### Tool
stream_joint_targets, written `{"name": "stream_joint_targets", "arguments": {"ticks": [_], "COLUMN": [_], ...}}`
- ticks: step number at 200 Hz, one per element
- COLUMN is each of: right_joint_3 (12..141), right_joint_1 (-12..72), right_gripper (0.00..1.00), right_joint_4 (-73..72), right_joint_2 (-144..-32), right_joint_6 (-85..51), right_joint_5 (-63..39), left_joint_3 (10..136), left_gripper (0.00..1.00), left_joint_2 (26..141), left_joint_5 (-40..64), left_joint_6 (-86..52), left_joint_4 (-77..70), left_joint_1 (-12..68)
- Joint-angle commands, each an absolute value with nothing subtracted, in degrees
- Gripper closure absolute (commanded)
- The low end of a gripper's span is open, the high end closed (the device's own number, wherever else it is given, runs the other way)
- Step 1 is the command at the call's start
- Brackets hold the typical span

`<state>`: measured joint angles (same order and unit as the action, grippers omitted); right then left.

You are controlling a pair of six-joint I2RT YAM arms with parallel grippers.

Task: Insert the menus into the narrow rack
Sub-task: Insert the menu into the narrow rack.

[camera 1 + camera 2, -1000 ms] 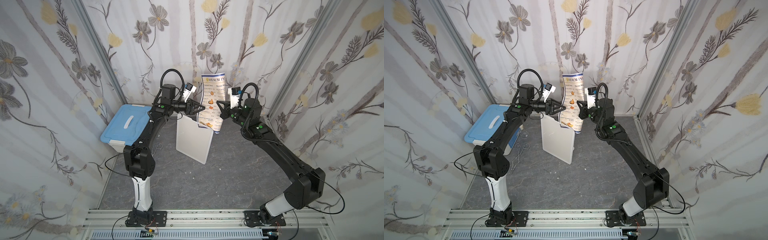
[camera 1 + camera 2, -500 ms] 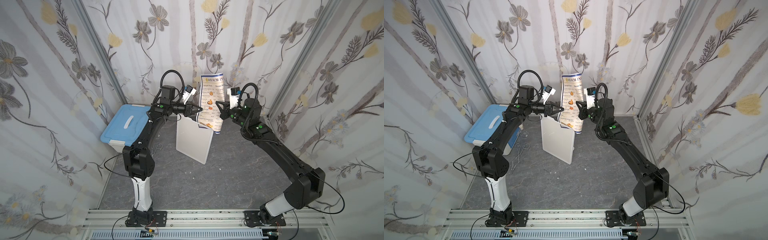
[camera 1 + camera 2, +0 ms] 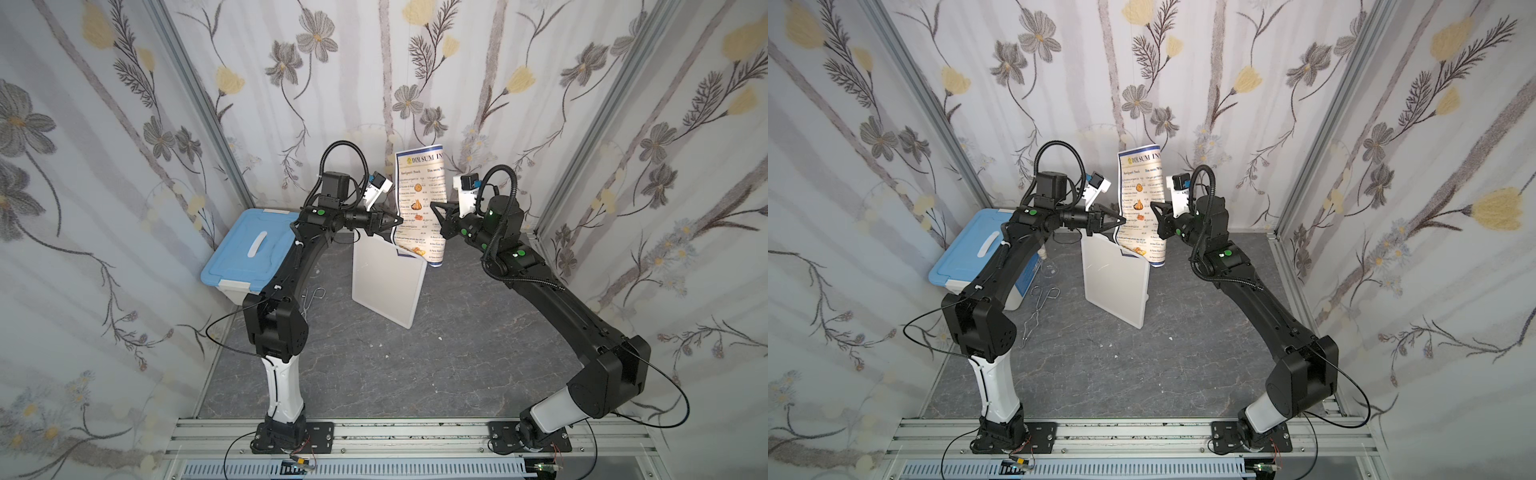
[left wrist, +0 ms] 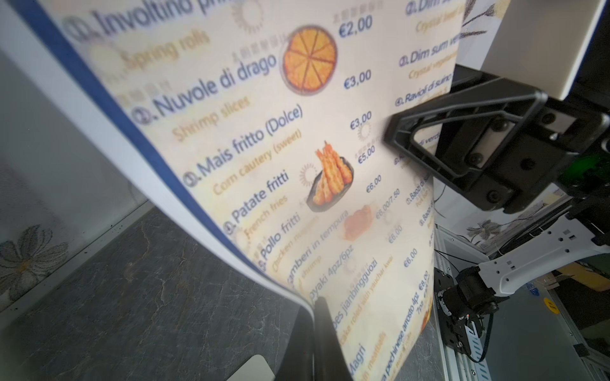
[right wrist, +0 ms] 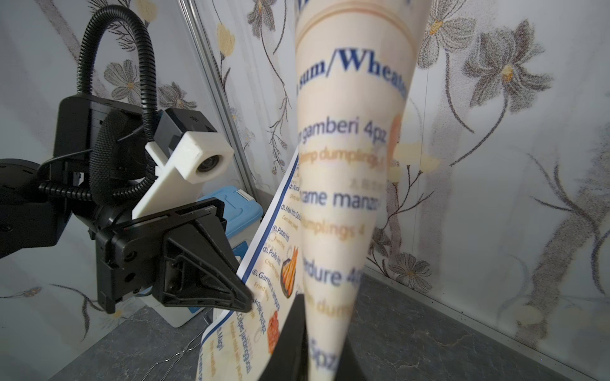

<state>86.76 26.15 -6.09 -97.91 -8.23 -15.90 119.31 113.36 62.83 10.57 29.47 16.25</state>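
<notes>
Menu [image 3: 417, 187] looks floppy and slick (it curls), best held by both side edges: left jaws clamped shut on one, right jaws' grip unclear.

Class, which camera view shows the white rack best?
Both top views: nearly the whole rack shows, only its top partly behind the menu. The left wrist view catches perhaps one pale corner; the right wrist view, nothing.
</notes>
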Motion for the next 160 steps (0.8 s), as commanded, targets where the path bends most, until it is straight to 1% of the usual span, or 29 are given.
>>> {"name": "stream_joint_targets", "arguments": {"ticks": [1,63,160], "right_joint_3": [87.5,89.5,91.2], "right_joint_1": [26.1,26.2,26.1], "right_gripper": [0.87,0.90,0.91], "right_joint_4": [-6.0,-3.9,-3.2], "right_joint_2": [-98.4,-99.4,-100.5], "right_joint_6": [-6.9,-5.1,-4.2], "right_joint_5": [-17.2,-19.8,-22.6], "left_joint_3": [119.9,119.8,118.1], "left_gripper": [1.00,1.00,1.00], "left_joint_2": [113.0,112.9,111.2], "left_joint_5": [62.3,60.7,55.3], "left_joint_6": [13.6,16.6,22.7], "left_joint_4": [30.8,31.8,32.1], "left_joint_1": [16.0,15.9,15.5]}}
